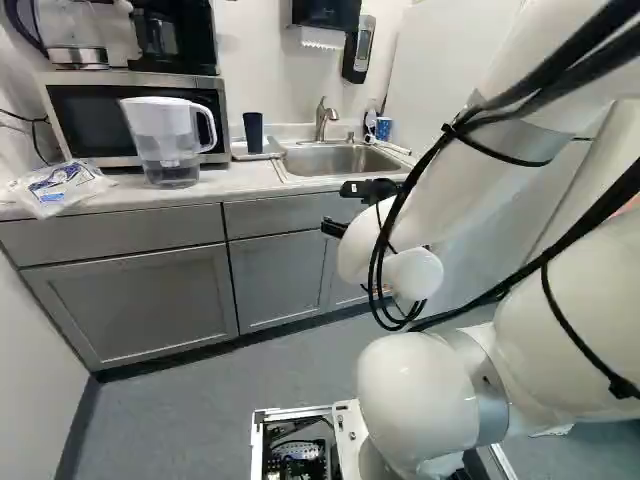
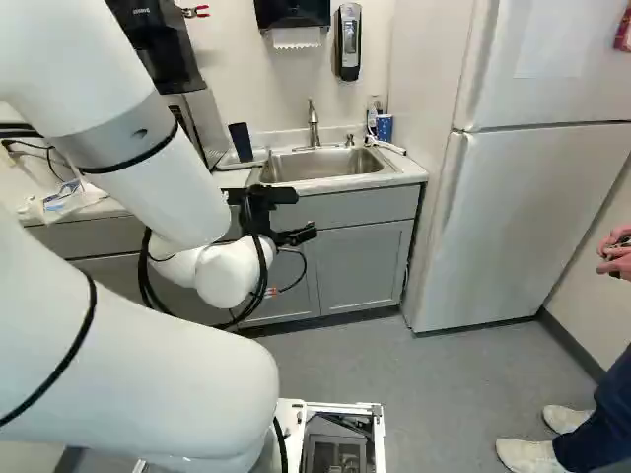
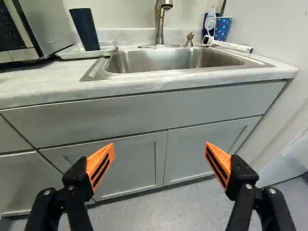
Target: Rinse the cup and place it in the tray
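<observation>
Cup [image 3: 84,29]: dark blue, plain-sided, tapering; upright, wide end up, base down in the tray [image 3: 72,56]. Position: left of the sink [image 3: 106,75] in the left base view. Inside hidden; wet or dry, cannot tell. Tray: pale, shallow, low-rimmed; flat on the counter, just beside the sink, toward its back corner.

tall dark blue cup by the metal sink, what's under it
A shallow white rectangular tray, showing on both sides of the cup; the spot beneath the cup's base is covered.
</observation>
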Available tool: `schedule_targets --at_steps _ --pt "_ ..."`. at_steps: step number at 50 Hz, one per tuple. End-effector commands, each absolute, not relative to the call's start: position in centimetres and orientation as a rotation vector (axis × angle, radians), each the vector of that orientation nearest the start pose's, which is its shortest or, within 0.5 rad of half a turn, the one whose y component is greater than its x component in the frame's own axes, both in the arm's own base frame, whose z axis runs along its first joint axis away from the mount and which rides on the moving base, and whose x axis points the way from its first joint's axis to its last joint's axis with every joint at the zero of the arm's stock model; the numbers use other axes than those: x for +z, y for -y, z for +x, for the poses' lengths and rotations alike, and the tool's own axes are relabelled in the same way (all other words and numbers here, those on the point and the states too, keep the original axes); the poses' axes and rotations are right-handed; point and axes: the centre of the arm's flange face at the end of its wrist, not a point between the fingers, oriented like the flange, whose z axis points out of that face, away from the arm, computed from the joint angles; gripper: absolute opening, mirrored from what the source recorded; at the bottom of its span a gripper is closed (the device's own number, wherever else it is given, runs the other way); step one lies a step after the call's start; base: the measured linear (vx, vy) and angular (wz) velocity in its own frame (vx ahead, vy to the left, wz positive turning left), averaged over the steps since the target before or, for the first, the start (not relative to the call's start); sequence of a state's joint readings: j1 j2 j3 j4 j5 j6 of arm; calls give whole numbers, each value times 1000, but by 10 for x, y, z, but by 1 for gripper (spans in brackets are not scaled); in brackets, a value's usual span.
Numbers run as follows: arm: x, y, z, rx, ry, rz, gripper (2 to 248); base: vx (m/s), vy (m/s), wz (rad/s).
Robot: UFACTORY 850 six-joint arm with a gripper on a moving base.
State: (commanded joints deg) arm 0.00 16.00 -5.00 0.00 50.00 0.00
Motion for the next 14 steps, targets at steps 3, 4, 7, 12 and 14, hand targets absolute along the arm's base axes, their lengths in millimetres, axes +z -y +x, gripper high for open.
schedule_targets --at_steps 3,4,7,12,14 --pt "366 0 270 -1824 0 -2558 247 0 0 0" --pt "366 0 270 -1824 0 -2558 247 0 0 0" --pt "366 0 270 -1824 0 -2558 247 0 0 0" --pt "366 0 270 -1824 0 -2558 247 0 0 0" --pt "366 0 270 -1824 0 -2558 247 0 0 0"
